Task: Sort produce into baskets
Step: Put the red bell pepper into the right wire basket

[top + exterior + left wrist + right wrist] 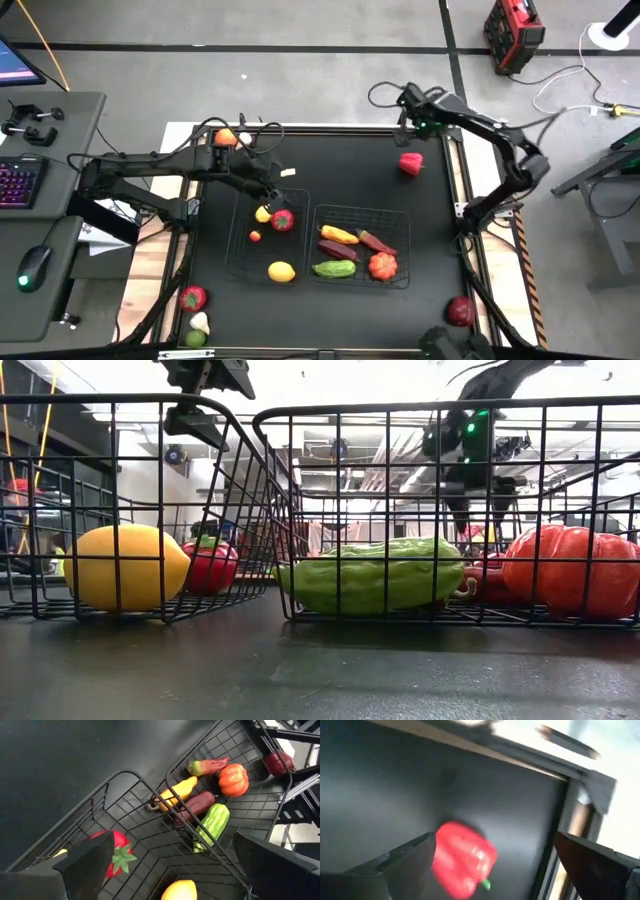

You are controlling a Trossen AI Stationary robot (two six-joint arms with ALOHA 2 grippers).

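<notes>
Two black wire baskets sit side by side: the left basket (240, 255) and the right basket (400, 215). The left one holds a yellow lemon (282, 271), a red fruit with a green calyx (117, 851) and two small pieces. The right one holds a green cucumber (335, 268), an orange pumpkin (382, 265), a yellow piece (338, 235) and two dark red ones. A red pepper (410, 163) lies on the table at the far right. My left gripper (272, 192) hangs open and empty over the left basket's far edge. My right gripper (412, 128) is open above the red pepper (462, 860), apart from it.
A red apple (460, 311) lies near the table's near right corner. A red apple (192, 297), white garlic (200, 322) and a green piece (195, 339) lie at the near left. An orange (226, 137) shows by the left arm at the far left.
</notes>
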